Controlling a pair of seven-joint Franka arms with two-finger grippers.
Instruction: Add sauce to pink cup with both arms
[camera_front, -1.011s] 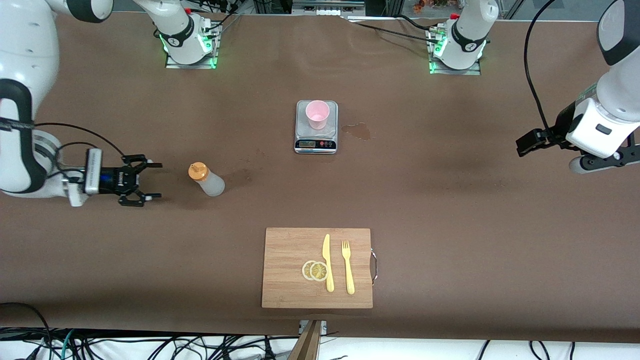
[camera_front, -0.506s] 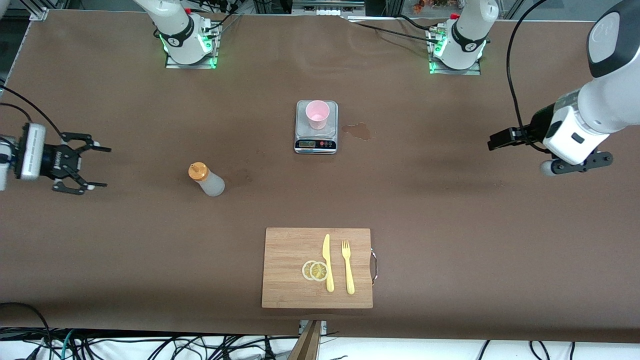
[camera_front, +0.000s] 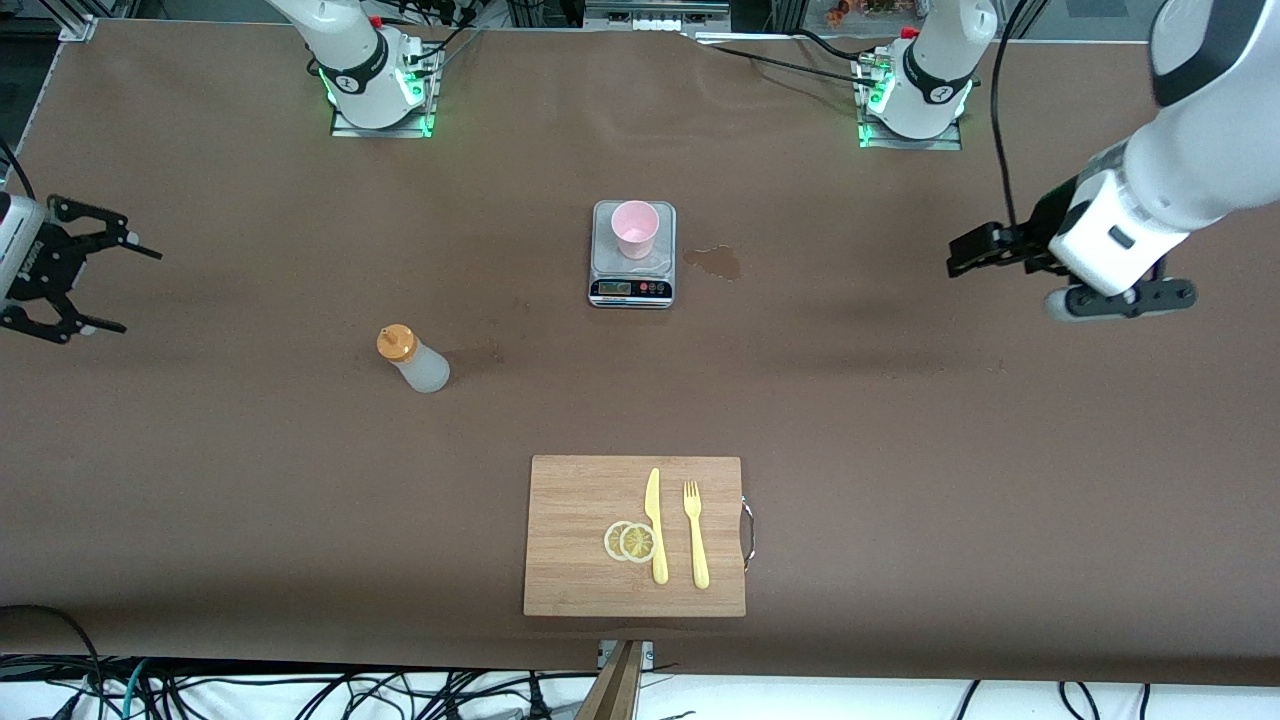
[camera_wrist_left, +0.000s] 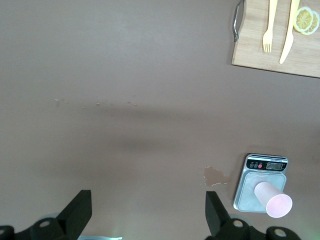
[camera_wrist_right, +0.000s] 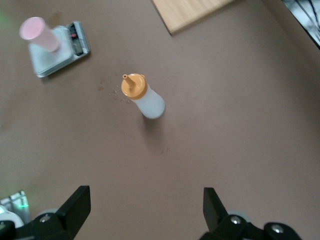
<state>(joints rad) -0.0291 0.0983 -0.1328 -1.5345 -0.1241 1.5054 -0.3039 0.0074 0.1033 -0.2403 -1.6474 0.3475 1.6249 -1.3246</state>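
Sauce stands upright on the table, at 8 o'clock from the cup, which sits on the scale.

Front view: right end effector open, empty, over the table's right-arm end; left end effector over the left-arm end.

Left wrist view: its fingers spread, empty.

Right wrist view: fingers apart, sauce well clear.

Pale-pink cup on grey scale; whitish bottle, orange cap; yellow knife, fork; brown table; tan board.
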